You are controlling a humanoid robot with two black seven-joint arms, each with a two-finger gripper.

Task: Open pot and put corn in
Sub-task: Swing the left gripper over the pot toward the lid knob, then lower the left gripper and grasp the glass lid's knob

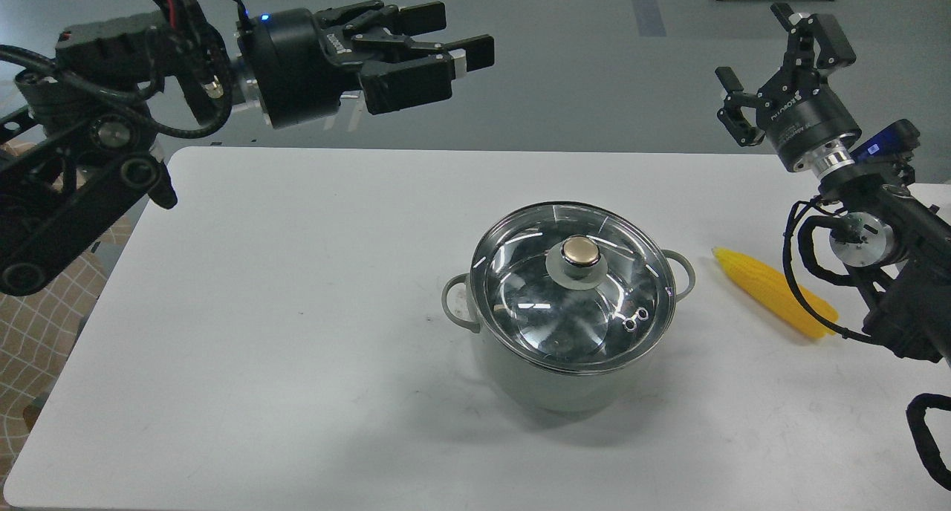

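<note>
The pale grey-green pot [553, 381] stands in the middle of the white table [282, 295], closed by a round glass lid [572, 292] with a brass knob [580, 251]. The yellow corn [773, 292] lies on the table to the right of the pot, partly behind my right arm. My left gripper [457, 36] is open and empty, raised high above the table's far edge, up and left of the pot, fingers pointing right. My right gripper [780, 58] is open and empty, raised above the far right, beyond the corn.
My right arm's cables [799, 266] hang close over the corn's right end. A checked cloth [44, 325] shows off the table's left edge. Grey floor lies beyond the table's far edge.
</note>
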